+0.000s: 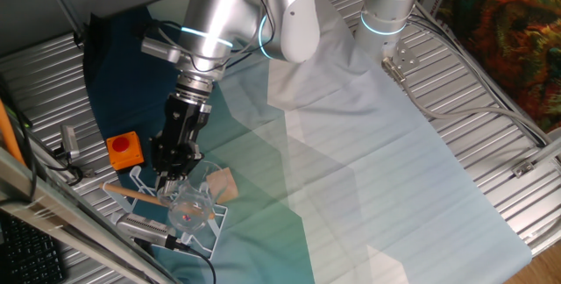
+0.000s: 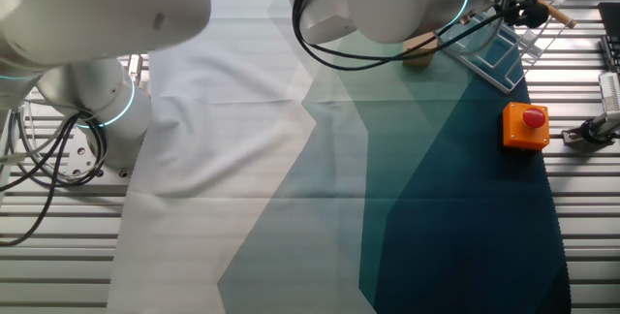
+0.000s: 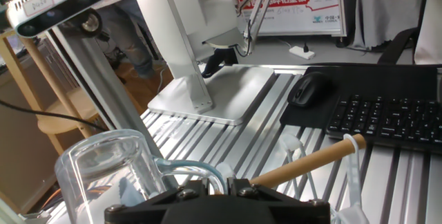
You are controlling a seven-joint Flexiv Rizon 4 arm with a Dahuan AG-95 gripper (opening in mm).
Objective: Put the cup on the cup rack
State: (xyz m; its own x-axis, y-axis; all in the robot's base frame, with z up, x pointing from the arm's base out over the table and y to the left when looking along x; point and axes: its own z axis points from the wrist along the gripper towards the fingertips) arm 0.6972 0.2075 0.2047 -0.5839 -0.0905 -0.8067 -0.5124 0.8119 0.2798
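The transparent cup (image 1: 189, 206) hangs tilted just above the white wire cup rack (image 1: 213, 230), right of its light wooden rod (image 1: 131, 194). My gripper (image 1: 173, 177) reaches down from above and is shut on the cup's handle. In the hand view the clear cup (image 3: 110, 169) fills the lower left, and its handle runs between my gripper (image 3: 217, 184) fingers. The wooden rod (image 3: 311, 162) and white prongs (image 3: 293, 148) lie just right of it. In the other fixed view the cup rack (image 2: 494, 57) sits at the top right, and the arm hides most of my gripper.
An orange box with a red button (image 1: 124, 148) stands just behind the rack. A tan wooden block (image 1: 223, 183) lies right of the cup. A silver cylinder (image 1: 145, 227) and cables lie at the table edge. A keyboard (image 3: 387, 117) and mouse (image 3: 311, 89) sit beyond.
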